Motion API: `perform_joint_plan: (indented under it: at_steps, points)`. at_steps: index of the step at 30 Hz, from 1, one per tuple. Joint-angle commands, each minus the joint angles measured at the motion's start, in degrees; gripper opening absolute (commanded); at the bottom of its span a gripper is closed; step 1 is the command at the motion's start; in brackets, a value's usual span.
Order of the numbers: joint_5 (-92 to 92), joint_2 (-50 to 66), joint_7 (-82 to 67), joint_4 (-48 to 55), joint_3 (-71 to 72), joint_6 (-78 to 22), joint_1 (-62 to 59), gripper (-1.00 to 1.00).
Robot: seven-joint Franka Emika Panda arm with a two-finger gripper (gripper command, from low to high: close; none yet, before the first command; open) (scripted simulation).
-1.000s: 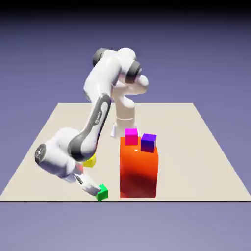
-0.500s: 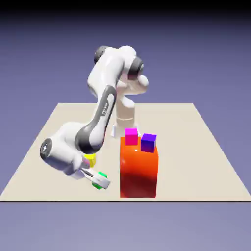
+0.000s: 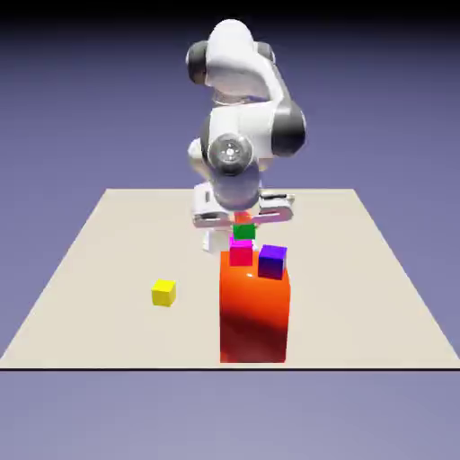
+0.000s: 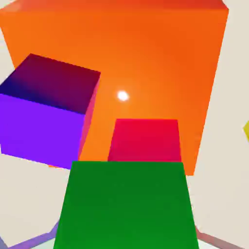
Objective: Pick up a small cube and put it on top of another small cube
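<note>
One green cube gripped in hand, pink cube just past it; low approach w/o clearance might knock pink off.

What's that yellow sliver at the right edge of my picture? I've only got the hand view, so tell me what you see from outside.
Observer: In the exterior view it's a whole small yellow cube, sitting on the table to that view's left of the orange-red block.
Operator: Okay, and where does that block stand on the table?
Observer: Close to the table's near edge, the one toward the exterior camera.
Operator: I'm looking down on it, so is it flat or tall?
Observer: Tall. Its front side rises several times as high as the magenta cube on top of it.
</note>
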Motion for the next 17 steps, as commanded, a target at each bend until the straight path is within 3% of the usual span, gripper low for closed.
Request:
perform_joint_plan:
  at_steps: [1, 8, 9, 17]
  points:
    - [-0.1, 0.0, 0.0, 0.0, 0.0, 0.0, 0.0, -1.0]
    - [0.0, -3.5, -0.3, -13.2, 0.0, 9.8, 0.0, -1.0]
    - [0.0, -3.5, -0.3, -13.2, 0.0, 9.8, 0.0, 1.0]
    - [-0.1, 0.0, 0.0, 0.0, 0.0, 0.0, 0.0, 1.0]
